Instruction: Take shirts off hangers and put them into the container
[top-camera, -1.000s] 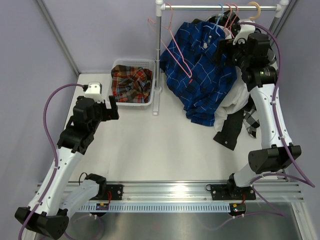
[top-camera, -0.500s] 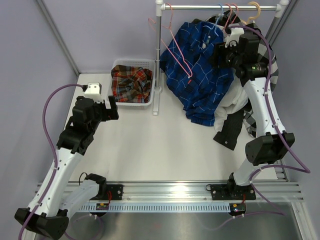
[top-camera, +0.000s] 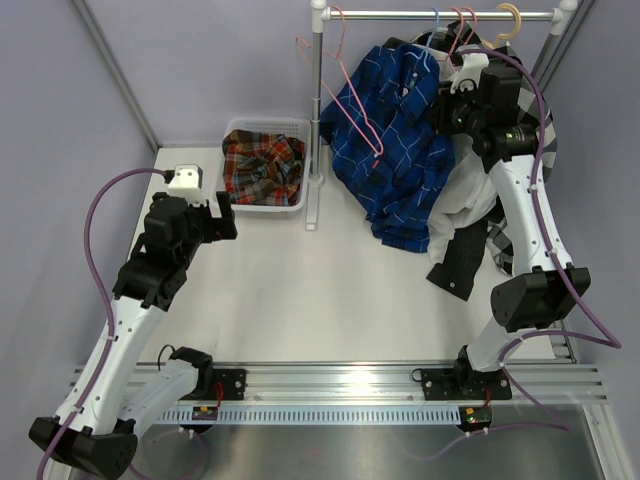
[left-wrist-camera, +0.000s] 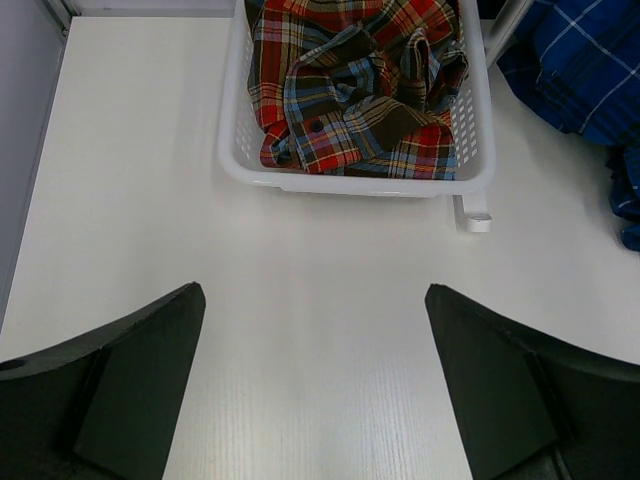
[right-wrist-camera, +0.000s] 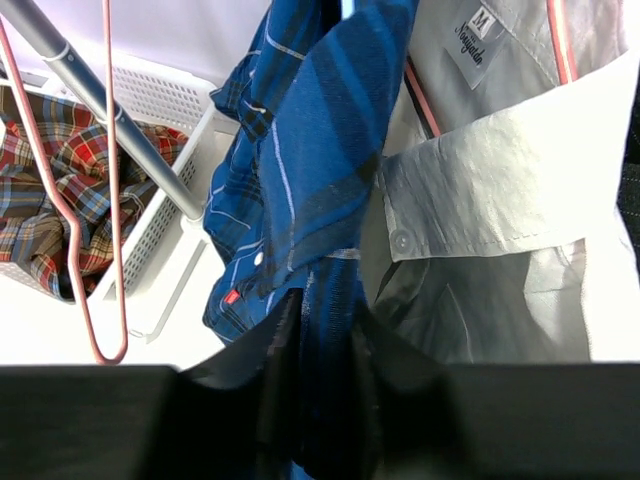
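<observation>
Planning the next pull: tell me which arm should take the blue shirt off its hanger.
Right. The right tool pinches the blue shirt up at the rail; the left tool hangs open over bare table by the basket, away from the rail.

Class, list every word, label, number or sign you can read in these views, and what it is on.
"M": neck label of the white shirt.
Cursive brand word under it: too blurred to read.
Red tab on the blue shirt: too small to read.
Nothing else legible.
</observation>
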